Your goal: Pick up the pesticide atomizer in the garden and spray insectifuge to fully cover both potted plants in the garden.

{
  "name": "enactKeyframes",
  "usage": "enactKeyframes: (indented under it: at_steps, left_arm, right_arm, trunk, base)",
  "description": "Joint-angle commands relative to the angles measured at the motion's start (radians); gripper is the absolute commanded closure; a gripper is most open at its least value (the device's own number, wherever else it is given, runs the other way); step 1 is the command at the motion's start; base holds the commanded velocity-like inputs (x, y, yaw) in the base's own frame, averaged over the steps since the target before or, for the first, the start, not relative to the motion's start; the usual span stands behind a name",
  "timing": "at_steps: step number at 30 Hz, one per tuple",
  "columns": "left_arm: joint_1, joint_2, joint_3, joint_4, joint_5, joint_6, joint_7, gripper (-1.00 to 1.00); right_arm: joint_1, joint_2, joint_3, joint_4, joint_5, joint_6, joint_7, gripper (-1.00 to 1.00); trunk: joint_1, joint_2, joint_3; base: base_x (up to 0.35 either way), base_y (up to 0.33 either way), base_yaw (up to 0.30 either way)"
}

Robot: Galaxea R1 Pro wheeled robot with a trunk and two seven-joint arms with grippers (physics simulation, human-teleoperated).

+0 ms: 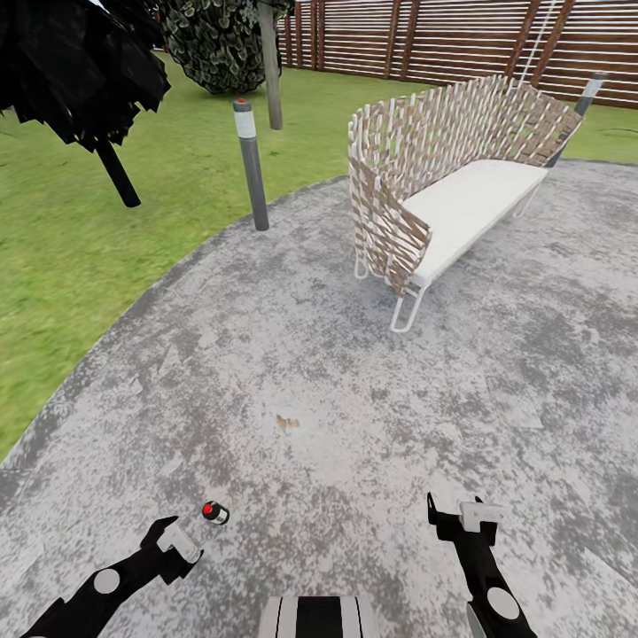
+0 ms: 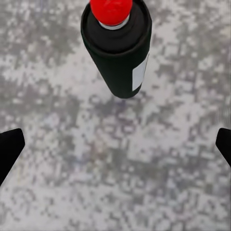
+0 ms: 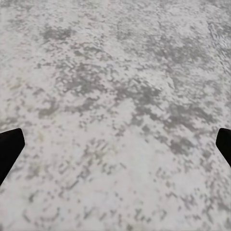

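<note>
- Pesticide atomizer [image 1: 214, 512]: a small dark bottle standing on the round grey patio [image 1: 354, 399], well in from the patio's lawn-side edge. In the left wrist view the bottle [image 2: 118, 53] shows a red top and a pale label; no green mark or trigger head can be made out, so naming it the atomizer is a judgement.
- Left tool [image 1: 177, 542]: just beside the bottle and apart from it. The left wrist view shows its two dark fingertips [image 2: 9, 147] spread wide with bare paving between them; it holds nothing.
- Right tool [image 1: 470, 518]: over bare patio, well apart from the bottle. The right wrist view shows its fingertips [image 3: 9, 147] wide apart and empty.
- Surroundings: a woven bench [image 1: 452, 190] on the far part of the patio, a grey post with a red dot [image 1: 250, 164] at the patio's lawn edge, lawn [image 1: 71, 230] and slatted fence [image 1: 443, 40] beyond.
- Progress, as judged: the approach to the bottle is nearly complete, but the pick-up is not yet made. Grasping, travelling to both potted plants and spraying each all remain.
</note>
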Motion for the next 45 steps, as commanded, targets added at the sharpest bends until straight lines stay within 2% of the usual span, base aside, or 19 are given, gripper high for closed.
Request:
enactKeyframes:
  at_steps: [1,45]
  left_arm:
    - [0.000,0.000,-0.001,0.000,-0.006,-0.005,0.000,-1.00]
    - [0.000,-0.001,-0.001,-0.002,-0.007,-0.005,0.000,-1.00]
  right_arm:
    - [0.000,0.000,0.001,0.000,0.001,-0.003,-0.004,-1.00]
    - [0.000,-0.002,0.001,-0.004,0.000,-0.003,-0.004,-1.00]
  trunk:
    - [0.000,0.000,-0.001]
    - [0.000,0.000,-0.001]
  base:
    - [0.012,0.000,0.000]
    - [0.024,-0.020,0.000]
